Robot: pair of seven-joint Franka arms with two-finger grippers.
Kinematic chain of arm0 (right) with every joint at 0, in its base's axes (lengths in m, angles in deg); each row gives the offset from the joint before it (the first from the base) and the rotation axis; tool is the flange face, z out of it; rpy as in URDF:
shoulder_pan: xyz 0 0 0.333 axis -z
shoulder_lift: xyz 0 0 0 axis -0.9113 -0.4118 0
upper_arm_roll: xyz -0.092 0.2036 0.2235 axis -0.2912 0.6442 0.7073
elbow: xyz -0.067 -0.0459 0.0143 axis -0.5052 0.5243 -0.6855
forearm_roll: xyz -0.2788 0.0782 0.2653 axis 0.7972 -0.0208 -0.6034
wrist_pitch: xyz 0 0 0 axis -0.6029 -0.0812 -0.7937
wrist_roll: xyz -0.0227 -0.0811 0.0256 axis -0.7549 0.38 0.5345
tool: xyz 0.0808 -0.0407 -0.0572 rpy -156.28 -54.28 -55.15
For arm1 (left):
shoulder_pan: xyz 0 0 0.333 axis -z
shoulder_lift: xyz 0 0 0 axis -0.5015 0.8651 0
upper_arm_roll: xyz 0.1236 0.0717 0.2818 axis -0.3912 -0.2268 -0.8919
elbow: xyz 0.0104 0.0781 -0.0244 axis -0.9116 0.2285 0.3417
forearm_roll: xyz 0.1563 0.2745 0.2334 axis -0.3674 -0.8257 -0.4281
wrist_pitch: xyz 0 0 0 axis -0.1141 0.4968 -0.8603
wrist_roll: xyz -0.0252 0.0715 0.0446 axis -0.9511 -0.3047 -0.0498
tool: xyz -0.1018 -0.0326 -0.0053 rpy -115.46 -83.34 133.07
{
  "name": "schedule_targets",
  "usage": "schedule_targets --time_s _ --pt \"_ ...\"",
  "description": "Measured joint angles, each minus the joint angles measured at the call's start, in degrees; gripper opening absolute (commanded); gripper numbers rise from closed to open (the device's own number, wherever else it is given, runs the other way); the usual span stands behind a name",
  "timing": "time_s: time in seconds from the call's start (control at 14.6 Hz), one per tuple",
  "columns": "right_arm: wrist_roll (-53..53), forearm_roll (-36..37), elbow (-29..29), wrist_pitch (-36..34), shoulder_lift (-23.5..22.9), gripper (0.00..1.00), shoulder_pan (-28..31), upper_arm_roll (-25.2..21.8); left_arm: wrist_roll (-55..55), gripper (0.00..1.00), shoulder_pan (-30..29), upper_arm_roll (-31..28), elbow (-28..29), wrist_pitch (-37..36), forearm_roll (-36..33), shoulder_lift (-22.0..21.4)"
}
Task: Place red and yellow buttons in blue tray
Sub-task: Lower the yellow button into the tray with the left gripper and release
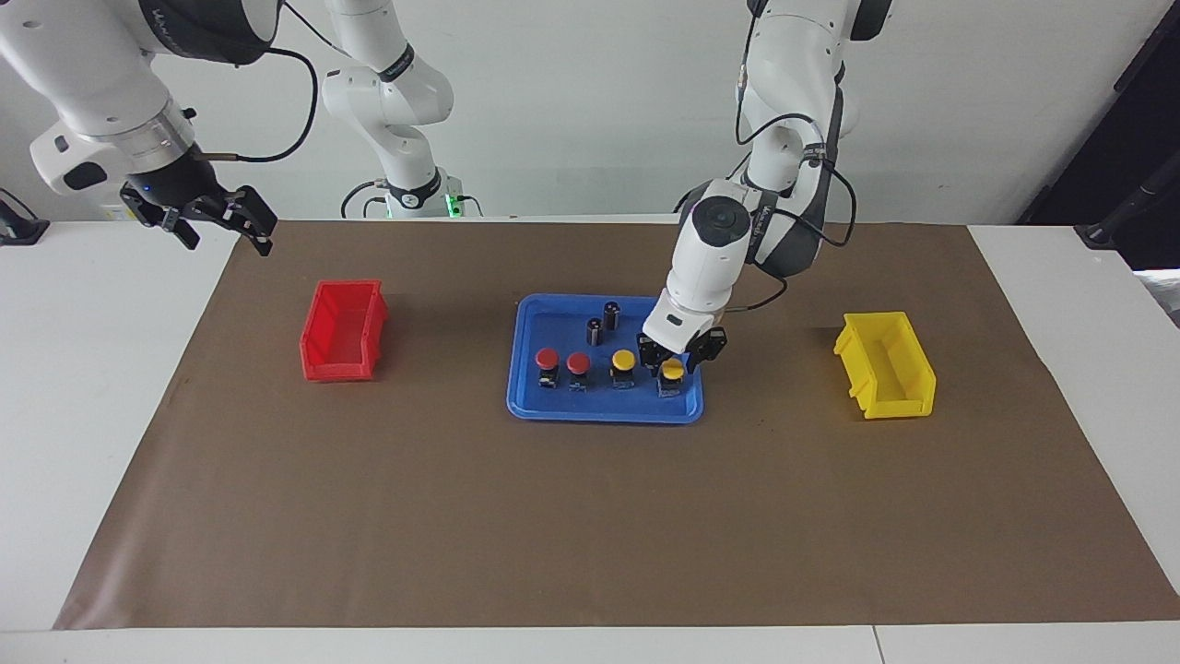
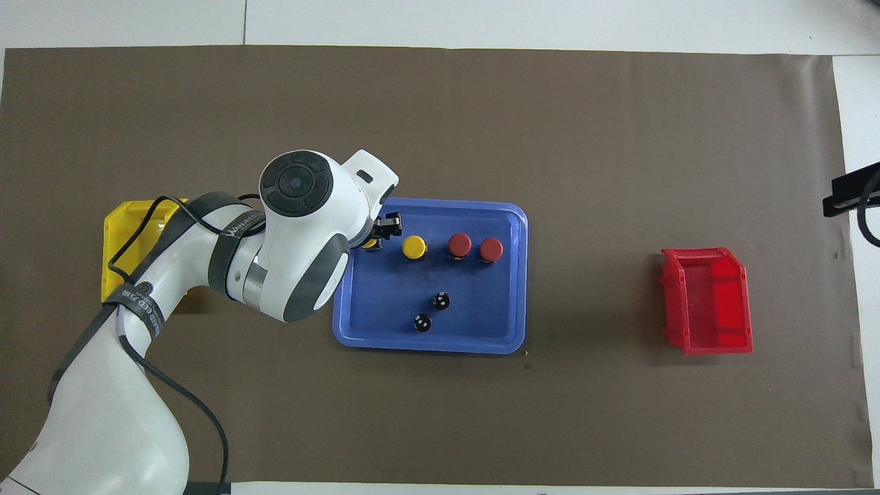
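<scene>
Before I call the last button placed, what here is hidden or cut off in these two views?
- Fourth yellow button: overhead view, mostly covered by the left arm's wrist.
- Left tool: over that button in the blue tray; contact with the cap unclear in both views.
- Yellow bin: overhead view, partly hidden by the left arm.
- Right tool: outside the overhead view, waiting up by the mat's corner.
</scene>
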Motion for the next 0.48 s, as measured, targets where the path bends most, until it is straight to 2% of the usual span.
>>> schedule_targets --time_s 0.27,0.48 --pt "0.0 -0.3 0.0 0.0 0.0 1.00 0.0 0.2 1.4 1.00 -0.9 -1.5 -3.1 -8.6 -3.2 -3.0" --pt "0.0 -0.4 0.0 -0.1 0.0 1.00 -0.1 0.5 11.0 1.00 -6.4 -3.1 -4.1 -15.5 -5.9 -6.4"
